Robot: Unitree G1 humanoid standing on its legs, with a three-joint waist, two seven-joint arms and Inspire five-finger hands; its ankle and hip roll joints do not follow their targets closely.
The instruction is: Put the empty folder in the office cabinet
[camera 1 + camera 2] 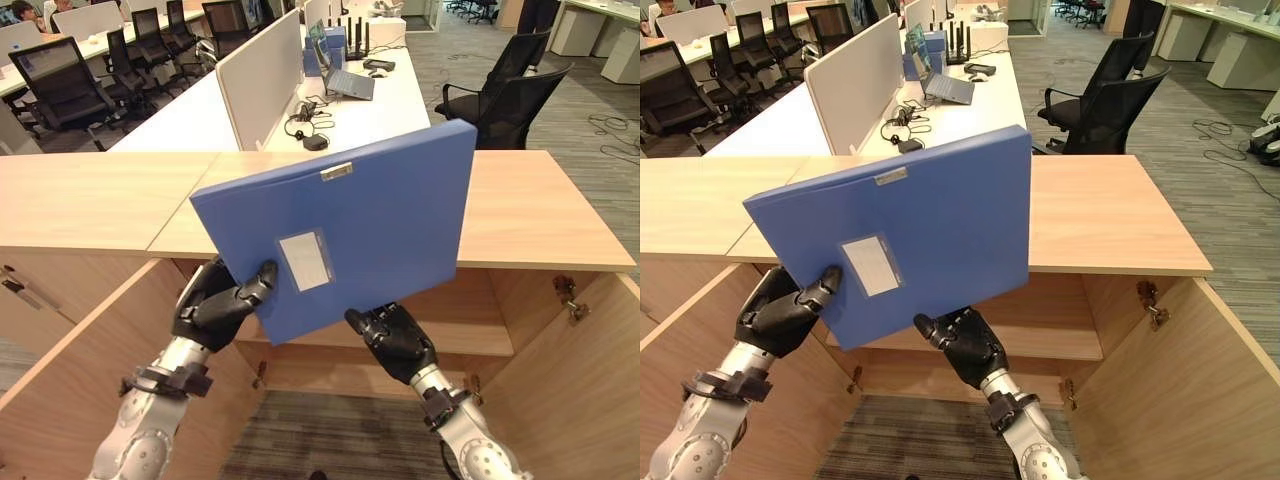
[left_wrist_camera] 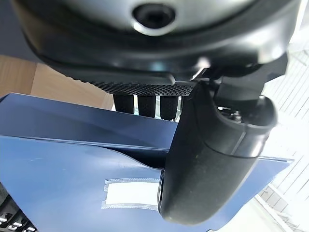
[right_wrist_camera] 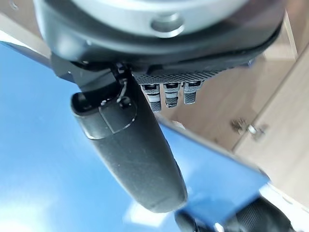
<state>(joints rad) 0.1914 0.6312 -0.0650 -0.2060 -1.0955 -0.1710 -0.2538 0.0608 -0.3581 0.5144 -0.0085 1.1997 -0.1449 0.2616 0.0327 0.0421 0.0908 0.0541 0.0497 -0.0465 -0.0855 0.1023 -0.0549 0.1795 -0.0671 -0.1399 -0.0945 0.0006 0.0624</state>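
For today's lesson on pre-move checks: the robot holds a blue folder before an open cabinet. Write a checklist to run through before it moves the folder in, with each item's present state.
1. Left hand grips the flat blue plastic folder, thumb on its front: ok.
2. Right hand supports the lower edge: not ok, open near it.
3. Light wooden cabinet doors open: ok.
4. Inner wooden shelf reachable below the top: ok.
5. Folder level for insertion: not ok, tilted.
6. Folder empty: cannot tell.
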